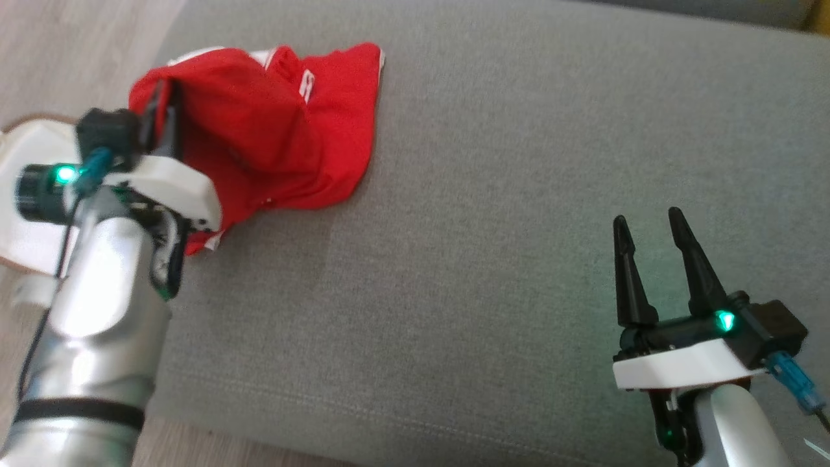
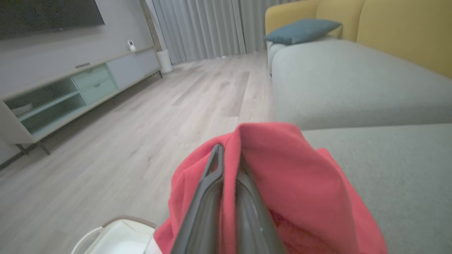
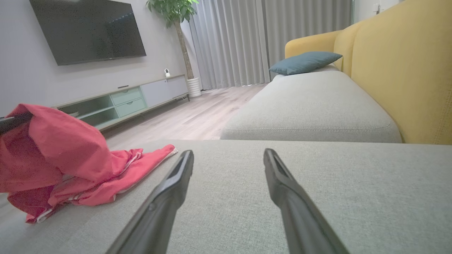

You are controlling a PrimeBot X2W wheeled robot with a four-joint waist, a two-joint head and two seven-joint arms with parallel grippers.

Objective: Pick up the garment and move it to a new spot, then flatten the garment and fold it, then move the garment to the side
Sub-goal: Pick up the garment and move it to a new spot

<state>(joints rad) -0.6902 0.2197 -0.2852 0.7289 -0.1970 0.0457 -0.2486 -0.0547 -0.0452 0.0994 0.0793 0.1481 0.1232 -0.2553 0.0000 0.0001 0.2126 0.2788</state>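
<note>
- Left gripper clamped on crumpled red fabric garment; its fingertips are partly buried in cloth.
- Right gripper open, well apart.
- Grey fabric sofa seat; pale wooden floor beside.

— Where is the garment?
— Red with white trim, bunched at the far left of the grey cushion, near the edge by the wood floor.
— And the left jaws?
— Closed on a fold of it, dark tips buried in the cloth. The cloth stands in a peak there, and the rest trails onto the cushion.
— The right jaws?
— Near right, spread apart with nothing between them, well apart from the garment.
</note>
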